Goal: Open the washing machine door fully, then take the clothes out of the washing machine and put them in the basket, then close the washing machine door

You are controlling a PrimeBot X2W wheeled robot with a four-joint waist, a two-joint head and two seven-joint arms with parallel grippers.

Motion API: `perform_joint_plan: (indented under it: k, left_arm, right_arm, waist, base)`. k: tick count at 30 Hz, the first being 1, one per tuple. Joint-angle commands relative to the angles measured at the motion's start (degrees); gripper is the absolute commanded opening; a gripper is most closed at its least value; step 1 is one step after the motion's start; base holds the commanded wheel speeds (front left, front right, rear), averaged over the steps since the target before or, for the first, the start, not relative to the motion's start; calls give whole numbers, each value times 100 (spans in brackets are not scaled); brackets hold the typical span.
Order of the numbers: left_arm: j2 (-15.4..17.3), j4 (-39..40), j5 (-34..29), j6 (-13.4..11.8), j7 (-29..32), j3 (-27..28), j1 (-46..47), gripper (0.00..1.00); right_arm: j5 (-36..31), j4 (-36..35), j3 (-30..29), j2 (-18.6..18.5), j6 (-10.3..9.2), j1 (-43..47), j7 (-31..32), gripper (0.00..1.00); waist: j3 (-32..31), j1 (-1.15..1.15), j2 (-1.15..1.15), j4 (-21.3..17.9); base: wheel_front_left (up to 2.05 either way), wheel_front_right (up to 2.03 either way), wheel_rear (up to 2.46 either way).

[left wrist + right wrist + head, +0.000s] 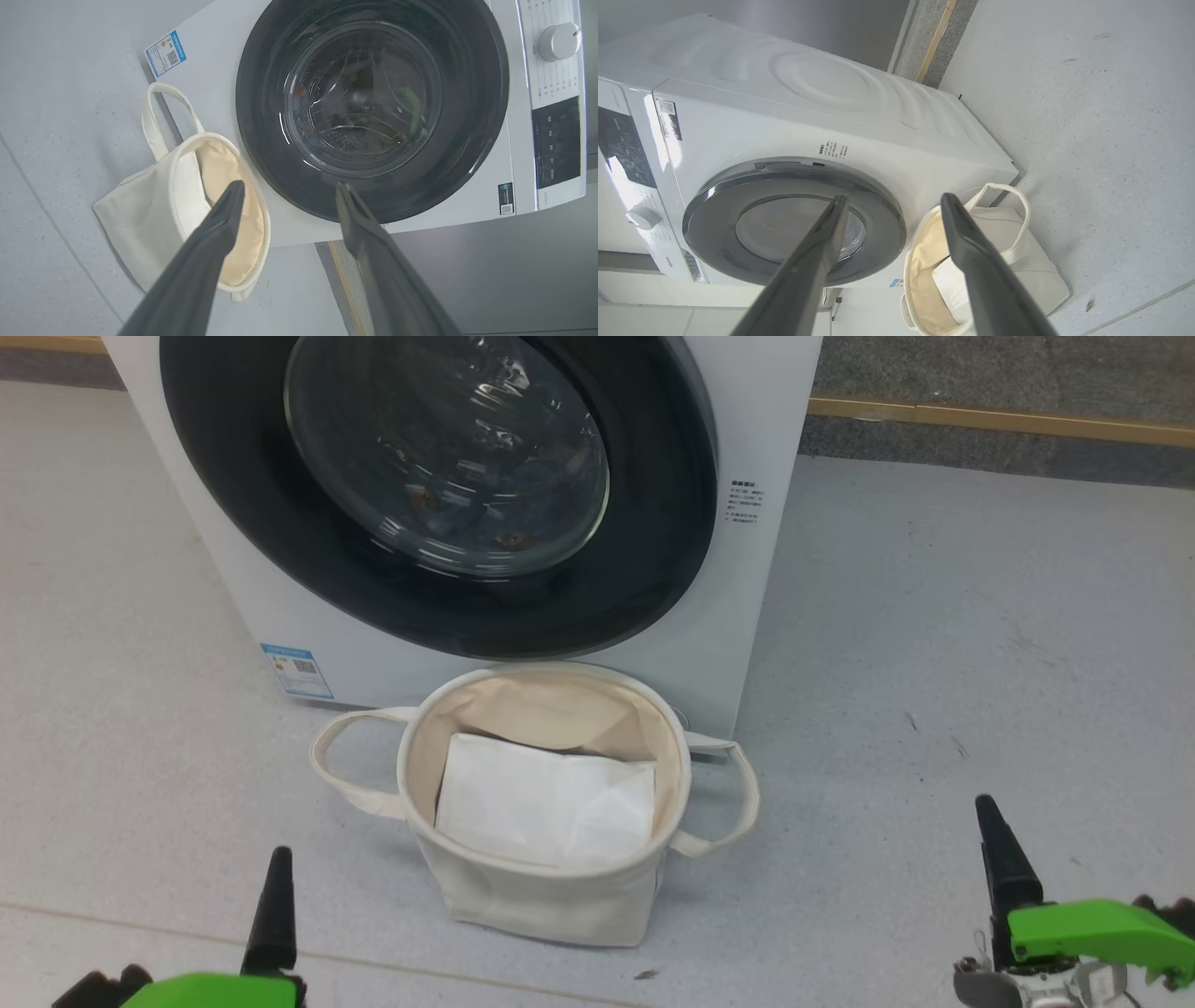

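Note:
The white washing machine (738, 616) stands in front of me with its door (280, 560) shut flat against the front. Through the door's glass bowl the clothes (467, 513) show dimly as dark fabric with orange spots. The cream basket (523, 896) sits on the floor right below the door and holds a folded white sheet (546, 803). My left gripper (287, 186) is open and empty, back from the machine, pointing between the basket (140, 210) and the door (261, 116). My right gripper (894, 198) is also open and empty, back from the door (705, 233) and the basket (1036, 266).
A blue label (297, 670) is stuck low on the machine's front. The control panel and knob (558, 41) run along its top edge. A wooden strip (999, 422) lines the wall behind. Grey floor lies to either side of the machine.

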State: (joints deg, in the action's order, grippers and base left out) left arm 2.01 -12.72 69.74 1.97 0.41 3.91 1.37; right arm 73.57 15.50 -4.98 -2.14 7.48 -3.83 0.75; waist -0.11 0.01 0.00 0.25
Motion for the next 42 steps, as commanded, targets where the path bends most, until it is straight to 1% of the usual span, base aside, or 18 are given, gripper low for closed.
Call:
perform_joint_plan:
  k: [1,6,10,14,19,37,38,42]
  left_arm:
    - [41,297,-222,-36,-55,24,295,100]
    - [65,558,-810,-97,-139,-109,331,100]
    - [162,736,-1310,-173,-206,-291,364,100]
    - [294,837,-1788,-301,-273,-509,393,100]
    - [488,896,-2359,-528,-356,-778,468,100]
    - [883,579,-3789,-1190,-658,-1656,774,100]
    - [883,579,-3789,-1190,-658,-1656,774,100]
    - [961,536,-4074,-1322,-725,-1867,838,100]
  right_arm:
    - [-194,-265,66,-87,0,-373,-83,100]
    - [-675,-457,224,-167,0,-457,-167,100]
    - [-1017,-549,370,-221,0,-509,-234,100]
    - [-1315,-597,505,-266,0,-567,-301,100]
    - [-1682,-602,686,-332,1,-665,-290,100]
    - [-3218,-563,1142,-366,1,-919,-463,100]
    - [-3218,-563,1142,-366,1,-919,-463,100]
    - [-3591,-542,1219,-352,1,-951,-562,100]
  waist:
    - [0,-1,0,1]
    - [-5,-1,0,6]
    - [-10,-1,0,13]
    - [-12,-1,0,22]
    - [1,-1,0,34]
    - [30,-1,0,72]
    - [30,-1,0,72]
    - [15,-1,0,74]
  base:
    - [0,0,0]
    - [0,0,0]
    - [0,0,0]
    - [0,0,0]
    - [0,0,0]
    - [0,0,0]
    - [0,0,0]
    - [0,0,0]
